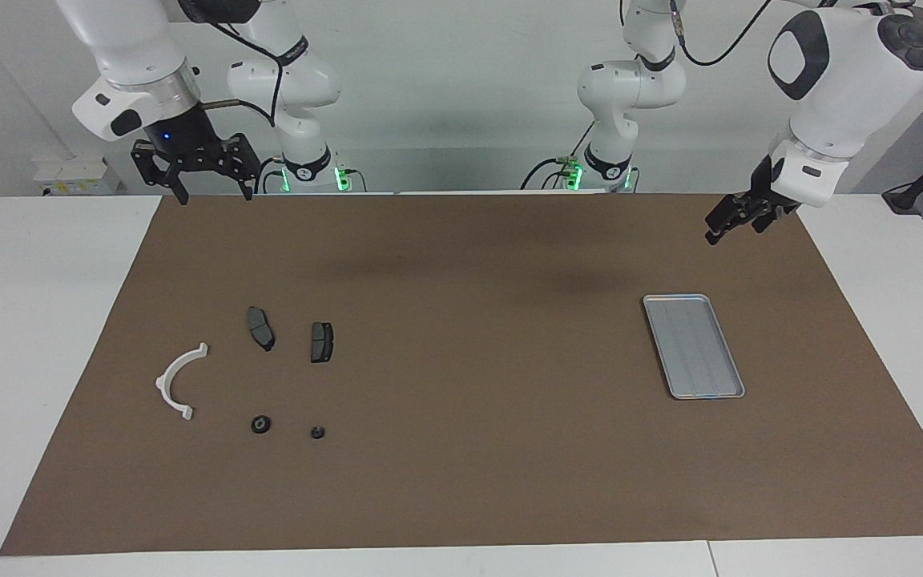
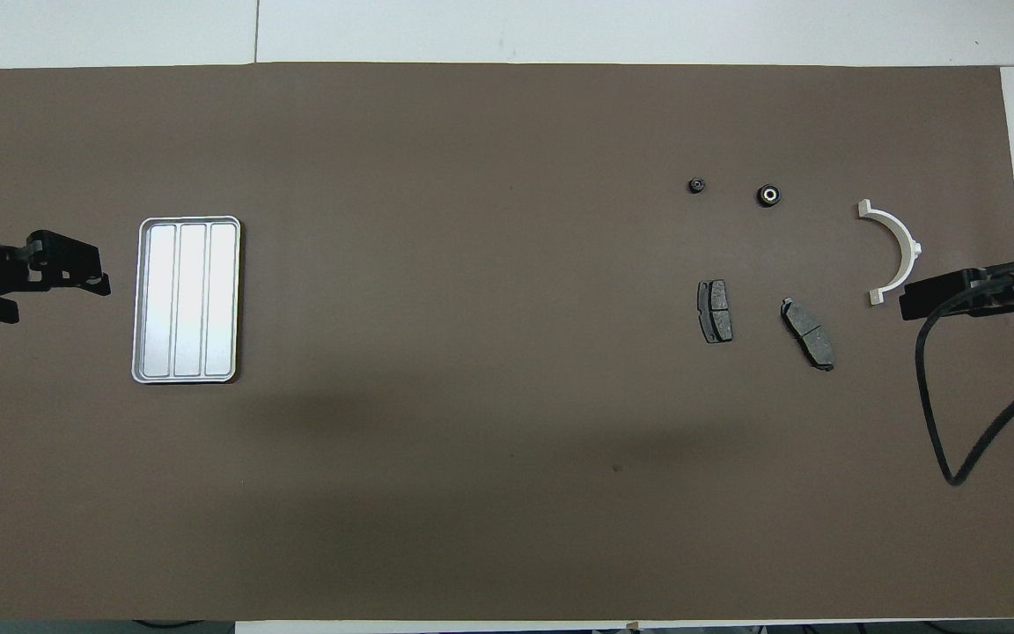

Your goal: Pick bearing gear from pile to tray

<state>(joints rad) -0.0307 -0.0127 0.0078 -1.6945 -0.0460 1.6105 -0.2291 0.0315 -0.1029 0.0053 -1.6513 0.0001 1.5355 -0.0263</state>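
Both open, empty end effectors hung raised; the right end effector (image 1: 207, 180) should descend squarely over the bearing gear (image 1: 260, 424), the left end effector (image 1: 738, 219) waiting.

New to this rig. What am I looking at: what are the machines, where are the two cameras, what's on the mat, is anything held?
Two robot arms stand at a table covered by a brown mat. One picture faces them from across the table; the other looks steeply down from above their own end, so the sides swap between views. The left gripper hangs over the mat's edge near the tray; the right gripper hangs at the other end. Both are open and hold nothing. The tray is empty. Toward the right arm's end lie a white bracket, two brake pads, and, farther from the robots, two small black round pieces.
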